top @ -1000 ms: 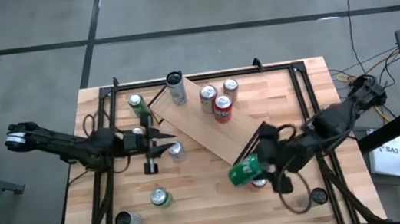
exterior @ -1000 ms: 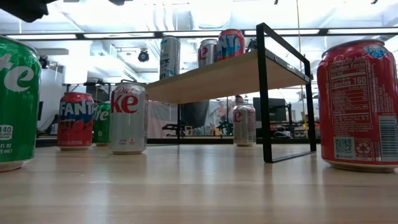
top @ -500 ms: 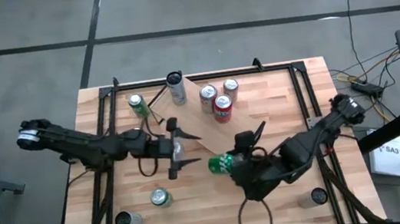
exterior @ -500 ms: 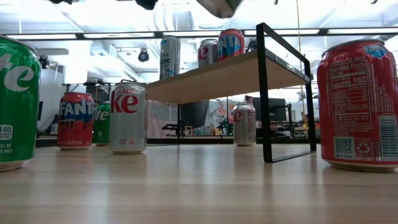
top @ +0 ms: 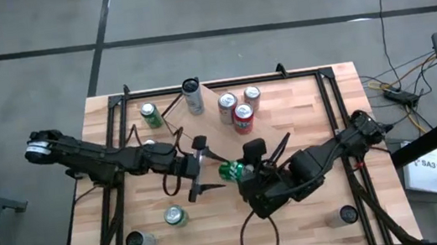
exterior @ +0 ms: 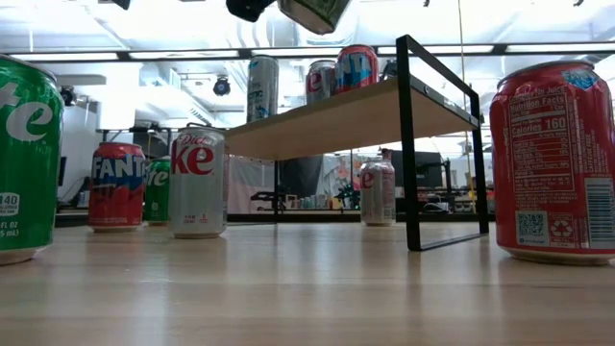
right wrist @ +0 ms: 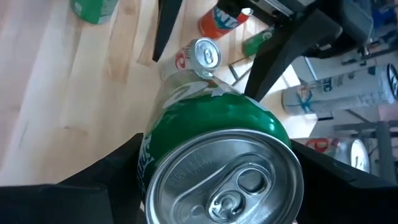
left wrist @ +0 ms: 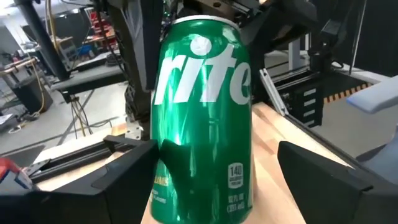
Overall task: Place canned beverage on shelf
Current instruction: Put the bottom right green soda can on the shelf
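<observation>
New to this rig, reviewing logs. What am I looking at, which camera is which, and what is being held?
Two dark robot arms work at a wooden table. One picture looks straight down, one looks level along the tabletop, and each wrist carries a camera. The right gripper holds a green Sprite can above the table near the small wooden shelf. The left gripper is open with its fingers either side of that can, apparently to take it over. More cans stand on the shelf and around the table.
</observation>
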`<act>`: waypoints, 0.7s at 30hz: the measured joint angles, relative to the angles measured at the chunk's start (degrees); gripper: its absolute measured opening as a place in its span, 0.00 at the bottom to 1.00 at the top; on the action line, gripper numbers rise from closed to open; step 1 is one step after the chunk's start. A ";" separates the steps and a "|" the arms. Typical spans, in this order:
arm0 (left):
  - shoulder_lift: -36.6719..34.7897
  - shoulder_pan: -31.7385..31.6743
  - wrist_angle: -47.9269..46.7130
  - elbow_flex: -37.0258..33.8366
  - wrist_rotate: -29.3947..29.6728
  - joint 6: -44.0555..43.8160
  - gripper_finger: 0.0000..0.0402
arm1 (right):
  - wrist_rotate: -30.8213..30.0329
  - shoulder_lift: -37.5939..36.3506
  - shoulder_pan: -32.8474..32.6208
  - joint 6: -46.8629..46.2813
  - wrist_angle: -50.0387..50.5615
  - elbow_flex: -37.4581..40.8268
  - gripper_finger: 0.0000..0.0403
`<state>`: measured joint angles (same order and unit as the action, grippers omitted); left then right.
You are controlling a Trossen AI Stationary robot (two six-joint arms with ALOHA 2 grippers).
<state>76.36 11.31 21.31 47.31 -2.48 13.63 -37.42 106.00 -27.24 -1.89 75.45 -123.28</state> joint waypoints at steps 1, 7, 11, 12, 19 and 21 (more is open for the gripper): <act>0.00 0.00 0.02 0.00 0.02 0.00 0.78 | -0.03 0.00 0.15 0.58 -0.33 -0.05 0.71; -0.97 0.02 -0.92 -0.04 2.52 0.00 0.78 | 0.67 -0.01 1.19 1.78 0.41 -1.24 0.71; -3.38 0.02 -3.54 -0.07 4.80 -0.38 0.78 | 1.57 -0.14 2.48 1.11 3.37 -2.24 0.71; -3.85 0.02 -4.30 -0.07 4.85 -0.52 0.78 | 2.55 -0.21 3.02 0.35 4.16 -2.45 0.71; -7.25 0.02 -6.44 -0.09 5.00 -0.78 0.78 | 17.29 -0.57 9.59 -4.39 8.82 -3.57 0.71; -7.74 0.02 -6.91 -0.11 5.00 -1.12 0.78 | 21.19 -0.56 11.44 -4.59 10.23 -3.61 0.71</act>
<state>68.61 11.33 14.40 47.20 2.52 12.51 -16.23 105.43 -15.80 -6.47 85.68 -126.89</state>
